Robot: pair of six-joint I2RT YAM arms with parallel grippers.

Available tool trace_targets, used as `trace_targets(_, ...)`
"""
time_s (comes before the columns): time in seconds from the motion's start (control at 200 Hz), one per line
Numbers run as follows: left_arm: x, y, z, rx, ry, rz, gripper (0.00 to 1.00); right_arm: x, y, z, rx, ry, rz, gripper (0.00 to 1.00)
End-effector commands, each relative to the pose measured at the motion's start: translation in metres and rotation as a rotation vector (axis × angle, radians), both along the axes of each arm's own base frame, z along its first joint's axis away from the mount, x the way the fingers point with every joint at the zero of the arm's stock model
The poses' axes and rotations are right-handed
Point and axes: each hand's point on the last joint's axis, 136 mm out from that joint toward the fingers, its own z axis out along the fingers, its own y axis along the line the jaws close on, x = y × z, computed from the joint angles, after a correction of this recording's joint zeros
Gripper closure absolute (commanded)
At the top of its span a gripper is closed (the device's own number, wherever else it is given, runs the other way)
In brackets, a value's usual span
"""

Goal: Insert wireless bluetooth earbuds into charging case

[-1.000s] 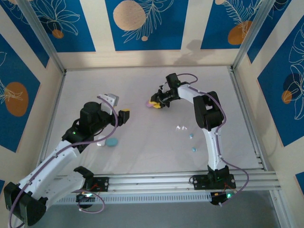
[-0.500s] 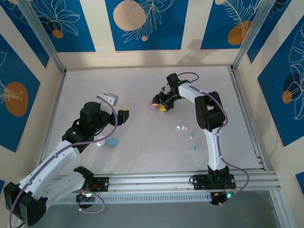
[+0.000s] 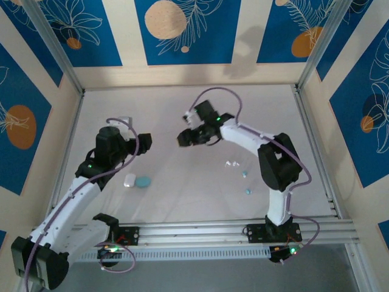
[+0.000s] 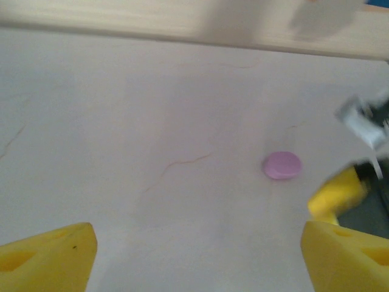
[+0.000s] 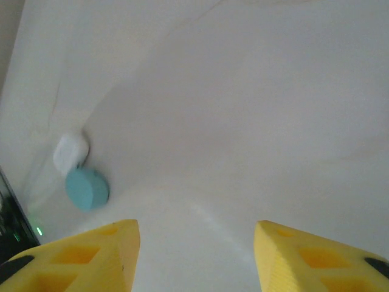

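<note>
At the left, we see the left hand [image 3: 143, 141] hanging over the pale surface [image 3: 194, 204]. In its wrist view its yellow fingers [image 4: 51, 261] stand wide apart with only bare surface between them, so we read it as open and empty. Nearer us, beside that arm, a white case [image 3: 129, 180] lies on the surface with a teal case [image 3: 143, 182] just to its right; the two sit so close that we cannot tell whether they touch. Toward the middle, the right hand [image 3: 185, 137] reaches leftward from its arm. Its yellow fingers [image 5: 82, 255] are parted, again with nothing between them, so it too is open and holds nothing. In the left wrist view a pink case [image 4: 281, 165] rests on the surface just beside a blurred yellow fingertip of the right hand. Farther right, the earbuds [image 3: 244, 174] lie loose on the surface near the right arm's elbow, some pale and some teal. They are well apart from every case and from both hands, and too small for us to say more.
</note>
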Motion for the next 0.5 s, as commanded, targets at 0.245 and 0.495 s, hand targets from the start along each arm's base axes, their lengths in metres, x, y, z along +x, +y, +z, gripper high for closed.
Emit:
trace_targets(0.245,-0.018,0.090,-0.010,-0.017,0.122,0.366,0.00,-0.097,0.094,-0.032,0.087,-0.490,0.644,0.40)
trace_targets(0.495,-0.023,0.099,-0.002,-0.004,0.088,0.396,0.00,-0.110,0.128,-0.050,0.104,-0.587,0.783,0.40)
